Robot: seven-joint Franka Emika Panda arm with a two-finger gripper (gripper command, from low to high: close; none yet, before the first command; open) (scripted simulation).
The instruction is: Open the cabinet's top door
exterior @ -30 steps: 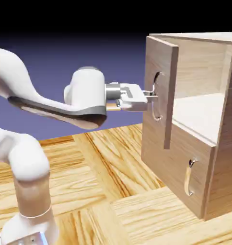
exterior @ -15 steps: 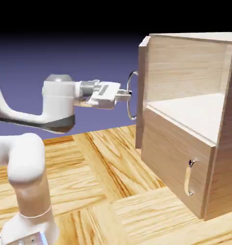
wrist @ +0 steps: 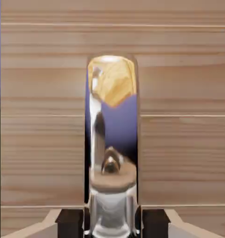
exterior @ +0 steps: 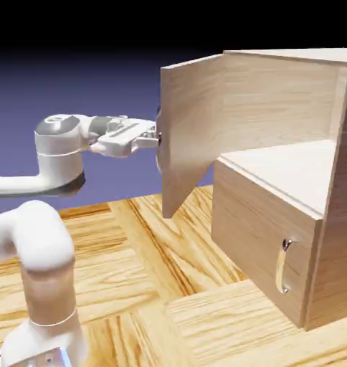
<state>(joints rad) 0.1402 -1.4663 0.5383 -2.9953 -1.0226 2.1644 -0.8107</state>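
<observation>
The light-wood cabinet (exterior: pixel 340 215) stands at the right of the exterior view. Its top door (exterior: pixel 192 129) is swung far out to the left, inner face showing, with the pale interior shelf (exterior: pixel 291 163) exposed. My gripper (exterior: pixel 153 140) reaches the door's outer side at its free edge, where the panel hides the handle. In the hand view the curved silver handle (wrist: pixel 112 139) runs upright between my dark fingertips (wrist: pixel 70 222), against the door's wood (wrist: pixel 184 93). My gripper (wrist: pixel 112 223) is shut on that handle.
The shorter lower door (exterior: pixel 255 229) is closed, its small metal handle (exterior: pixel 282 267) facing left. The white arm (exterior: pixel 40 251) rises at the lower left over the wooden tabletop (exterior: pixel 155 287).
The top door has swung from partly open to wide open. My gripper, still on the handle, has pulled it leftward, away from the cabinet, and the arm has folded back.
</observation>
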